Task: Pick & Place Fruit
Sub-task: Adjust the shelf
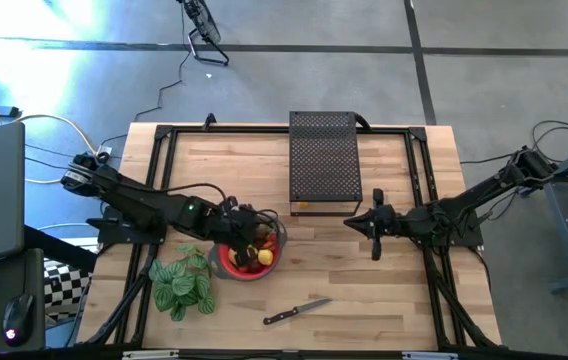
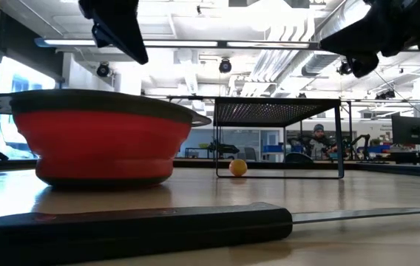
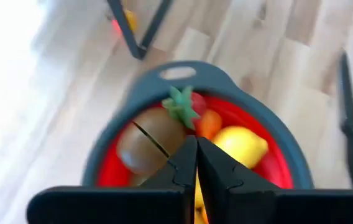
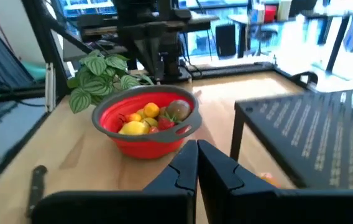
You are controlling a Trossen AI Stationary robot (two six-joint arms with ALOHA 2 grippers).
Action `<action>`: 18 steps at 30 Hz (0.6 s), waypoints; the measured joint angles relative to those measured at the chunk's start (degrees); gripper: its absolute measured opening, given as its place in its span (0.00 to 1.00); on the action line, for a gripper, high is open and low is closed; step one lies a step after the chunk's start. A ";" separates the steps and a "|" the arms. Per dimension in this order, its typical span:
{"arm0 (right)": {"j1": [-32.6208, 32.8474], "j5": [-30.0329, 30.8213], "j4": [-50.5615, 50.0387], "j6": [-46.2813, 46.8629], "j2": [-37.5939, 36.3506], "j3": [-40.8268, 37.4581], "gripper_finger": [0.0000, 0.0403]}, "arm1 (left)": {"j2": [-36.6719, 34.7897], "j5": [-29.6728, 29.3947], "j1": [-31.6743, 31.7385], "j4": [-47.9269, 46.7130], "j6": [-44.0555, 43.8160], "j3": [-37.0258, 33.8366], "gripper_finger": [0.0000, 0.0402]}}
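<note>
Nearest lies the knife [image 2: 136,225]. Behind it, the left gripper [image 3: 196,163] hangs over the red bowl [image 1: 247,262], fingers pressed together, empty, with the fruit [image 4: 148,118] heaped inside. Beyond the bowl, the right gripper [image 1: 375,228] moves beside the mesh rack [image 1: 323,160], fingers closed.

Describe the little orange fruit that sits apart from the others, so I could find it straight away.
Start at the black mesh rack standing at the far middle of the wooden table. Look underneath it in the low view: a small round orange fruit rests alone on the tabletop there. Every other fruit is piled in the red bowl.
</note>
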 joint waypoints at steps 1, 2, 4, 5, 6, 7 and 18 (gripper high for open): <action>-0.02 0.00 0.83 -1.73 0.01 0.00 0.01 | -0.01 -1.00 -0.01 0.02 0.02 0.00 0.02; 0.00 0.00 2.03 -2.64 0.01 0.00 0.01 | -0.01 -1.67 -0.02 0.08 0.02 0.00 0.02; -0.01 0.00 5.30 -2.52 0.01 0.00 0.01 | -0.01 -3.31 -0.04 0.07 0.53 0.00 0.02; 0.00 -0.02 6.72 -1.73 0.01 0.10 0.01 | -0.01 -4.29 -0.06 0.05 1.19 0.00 0.02; -0.01 -0.09 6.70 -1.46 -0.01 0.66 0.01 | -0.02 -5.21 -0.06 0.10 1.77 0.00 0.02; 0.05 -0.13 6.28 -1.46 -0.01 1.44 0.01 | -0.02 -5.92 -0.06 0.08 2.27 0.00 0.02; 1.65 -0.10 -7.43 -1.94 11.47 16.69 0.01 | 0.00 -7.16 -0.06 0.03 4.31 0.00 0.02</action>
